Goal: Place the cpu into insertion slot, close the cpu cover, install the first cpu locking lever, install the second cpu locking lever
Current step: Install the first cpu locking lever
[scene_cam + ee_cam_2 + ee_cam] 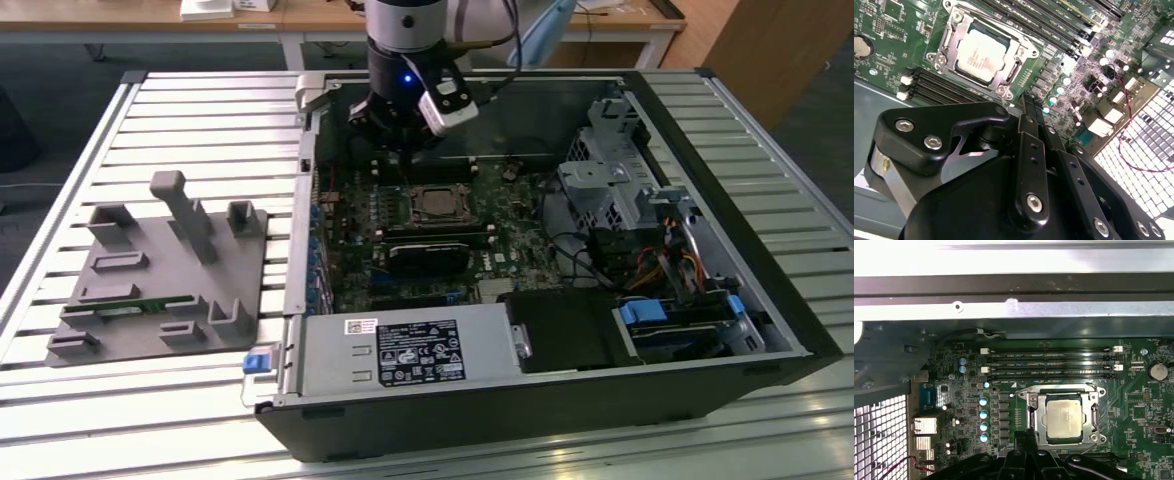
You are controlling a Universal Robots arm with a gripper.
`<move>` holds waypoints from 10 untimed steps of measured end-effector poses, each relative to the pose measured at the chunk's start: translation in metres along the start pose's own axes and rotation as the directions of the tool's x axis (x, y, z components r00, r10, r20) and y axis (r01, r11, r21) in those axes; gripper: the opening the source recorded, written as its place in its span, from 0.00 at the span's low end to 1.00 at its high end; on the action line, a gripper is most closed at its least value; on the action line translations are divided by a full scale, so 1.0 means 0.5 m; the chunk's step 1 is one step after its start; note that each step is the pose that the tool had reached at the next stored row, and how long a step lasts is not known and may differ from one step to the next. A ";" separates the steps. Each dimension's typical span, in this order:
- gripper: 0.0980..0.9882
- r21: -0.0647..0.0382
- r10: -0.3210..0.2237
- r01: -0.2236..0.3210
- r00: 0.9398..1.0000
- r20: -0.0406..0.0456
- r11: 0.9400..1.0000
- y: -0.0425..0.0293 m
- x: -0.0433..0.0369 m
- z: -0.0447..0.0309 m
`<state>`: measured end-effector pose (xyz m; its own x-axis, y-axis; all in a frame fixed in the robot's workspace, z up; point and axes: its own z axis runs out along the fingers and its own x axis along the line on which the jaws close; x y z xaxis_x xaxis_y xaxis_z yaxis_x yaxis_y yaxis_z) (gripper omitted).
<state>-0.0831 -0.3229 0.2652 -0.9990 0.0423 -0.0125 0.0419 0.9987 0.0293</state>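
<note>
Second wrist view showed the fingers (1028, 145) pressed together, holding nothing, near the cpu (981, 55), which looked light, stiff and best held by its edges.

Arm (407, 30) stands vertical at the far side of the scene, wrist (400, 80) pointing straight down. Gripper (400, 150) hangs low, fingers (1030, 107) pressed together.

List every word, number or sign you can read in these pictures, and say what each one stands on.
No text here can be read.
Black label on the metal box: print too small to read.
White sticker on the same box: too small to read.
Chip top: faint print, blurred.
Memory sticks: label strips, too small to read.
</note>
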 end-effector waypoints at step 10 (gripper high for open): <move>0.02 0.000 0.000 0.000 1.000 0.000 1.000 0.008 0.024 0.002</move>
<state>-0.0952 -0.3183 0.2642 -0.9990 0.0422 -0.0127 0.0418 0.9987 0.0293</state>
